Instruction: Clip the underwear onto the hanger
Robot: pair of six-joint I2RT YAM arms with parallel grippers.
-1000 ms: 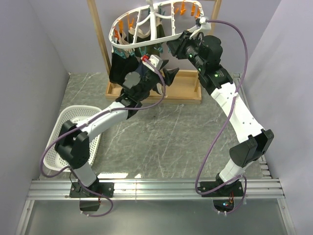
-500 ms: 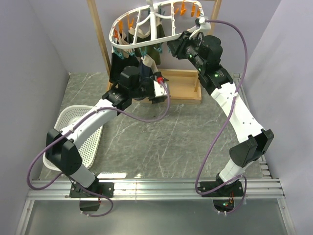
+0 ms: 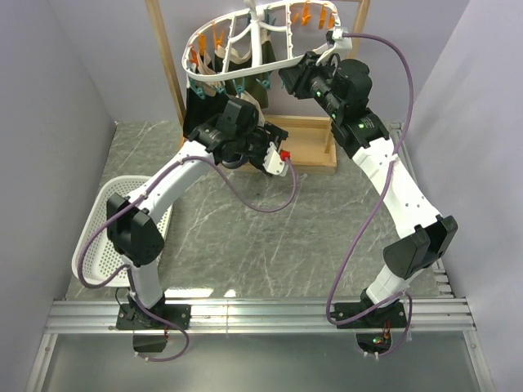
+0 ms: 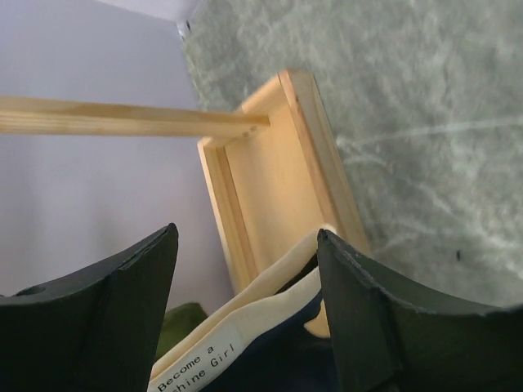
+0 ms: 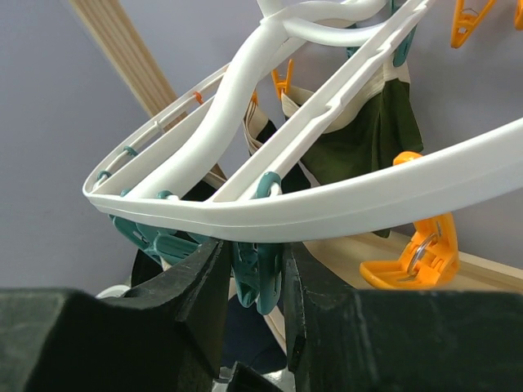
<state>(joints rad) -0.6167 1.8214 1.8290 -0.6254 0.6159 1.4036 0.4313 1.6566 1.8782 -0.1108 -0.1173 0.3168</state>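
Left gripper (image 4: 245,237) is wide open with nothing clamped. The underwear (image 4: 278,359) sits low in the gap between its fingers, with the beige waistband and printed label facing the wrist camera. Top view: the left arm reaches up under the near-left part of the hanger (image 5: 327,208), where the dark fabric hangs below the rim, over the wooden stand (image 3: 167,73) and its tray base (image 4: 270,188). Cannot tell which pegs hold the underwear.

Right gripper (image 5: 256,249) is up at the hanger's near rim, narrowly open, with a teal peg (image 5: 260,286) pinched between its fingers just under the white rim. An orange peg (image 5: 417,245) hangs from the same rim beside it, not touched. An olive garment (image 5: 368,139) with a beige band hangs behind, clipped to an inner rib. The hanger is tilted, left end lower. A white basket (image 3: 102,220) sits on the counter (image 3: 286,229) at far left, partly under the left arm.
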